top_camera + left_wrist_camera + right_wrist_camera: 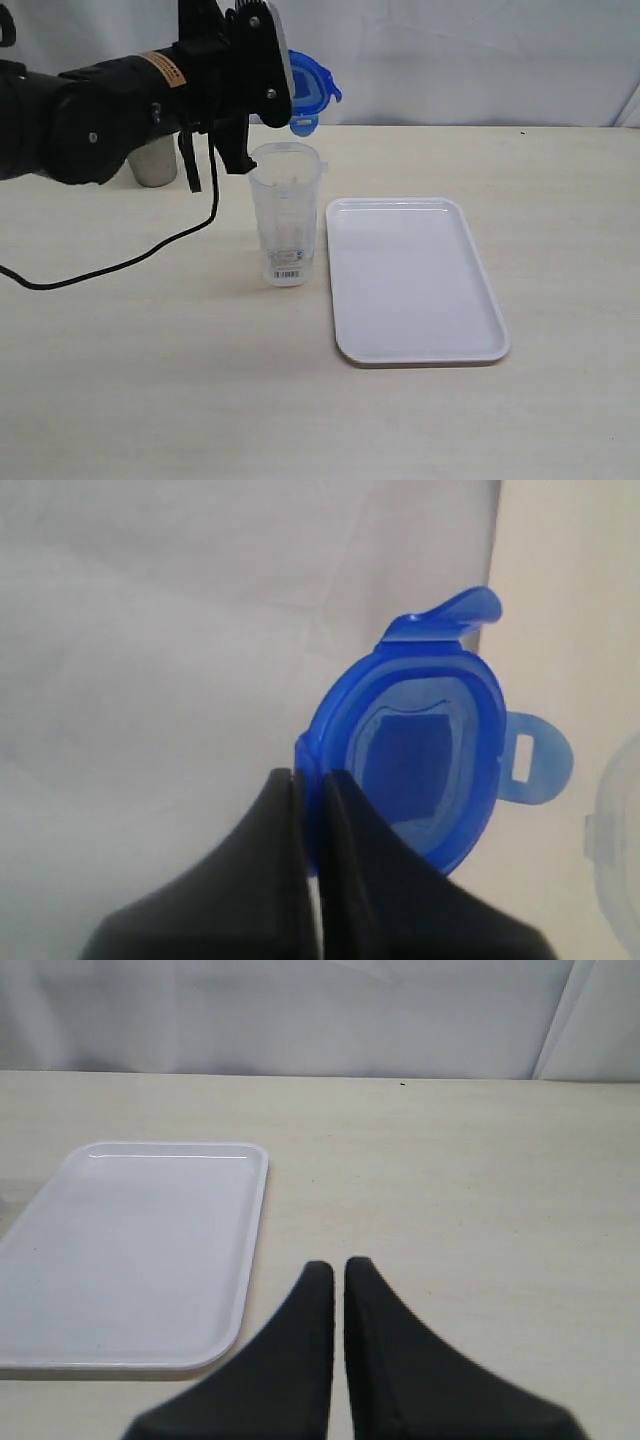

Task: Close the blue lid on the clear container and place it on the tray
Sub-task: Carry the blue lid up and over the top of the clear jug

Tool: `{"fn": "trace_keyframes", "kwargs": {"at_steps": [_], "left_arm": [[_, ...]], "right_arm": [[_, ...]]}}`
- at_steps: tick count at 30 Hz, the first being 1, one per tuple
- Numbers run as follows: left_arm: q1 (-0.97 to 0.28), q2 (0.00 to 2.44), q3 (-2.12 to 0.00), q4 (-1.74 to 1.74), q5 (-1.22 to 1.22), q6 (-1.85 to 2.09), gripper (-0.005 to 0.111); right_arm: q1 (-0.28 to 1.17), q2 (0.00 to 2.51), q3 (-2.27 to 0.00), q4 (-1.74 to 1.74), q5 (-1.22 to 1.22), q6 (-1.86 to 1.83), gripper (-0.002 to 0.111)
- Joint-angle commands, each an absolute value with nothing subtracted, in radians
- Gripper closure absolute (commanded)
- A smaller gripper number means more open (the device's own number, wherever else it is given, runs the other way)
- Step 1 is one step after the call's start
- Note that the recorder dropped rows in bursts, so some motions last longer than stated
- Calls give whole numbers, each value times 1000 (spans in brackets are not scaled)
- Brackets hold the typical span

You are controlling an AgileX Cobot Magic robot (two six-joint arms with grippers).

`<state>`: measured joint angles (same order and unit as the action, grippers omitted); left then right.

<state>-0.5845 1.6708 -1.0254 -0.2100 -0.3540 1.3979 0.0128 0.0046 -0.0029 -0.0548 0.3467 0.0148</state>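
Clamped on 1 edge of the lid (pixel 420 750), held aloft near the container (pixel 286 215), the left gripper (pixel 310 780) could seat it crooked or topple the tall container, which the arm's dangling cable (pixel 214 190) crowds; the tray (pixel 415 280) lies just beside it, a cup (pixel 155 165) stands farther off, and the right gripper (pixel 338 1270) is clenched empty.

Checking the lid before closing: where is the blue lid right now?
In the exterior view the blue lid hangs in the air left of centre, pinched at its edge by the left gripper, just above the open clear container.
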Motion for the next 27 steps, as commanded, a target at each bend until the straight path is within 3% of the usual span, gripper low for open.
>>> {"fn": "trace_keyframes", "kwargs": {"at_steps": [1,6,13,19,27], "left_arm": [[-629,1662,-974,-464,-610,1650,107],[-665,1662,-918,-526,-736,1774,107],[-665,1664,-913,-688,-702,1779,107],[-665,1664,-913,-638,-514,1708,107],[-665,1664,-913,-640,-566,1696,107]], "right_arm": [[14,0,0,-53,338,7,104],[14,0,0,-53,338,7,104],[14,0,0,-53,338,7,104],[14,0,0,-53,338,7,104],[14,0,0,-53,338,7,104]]}}
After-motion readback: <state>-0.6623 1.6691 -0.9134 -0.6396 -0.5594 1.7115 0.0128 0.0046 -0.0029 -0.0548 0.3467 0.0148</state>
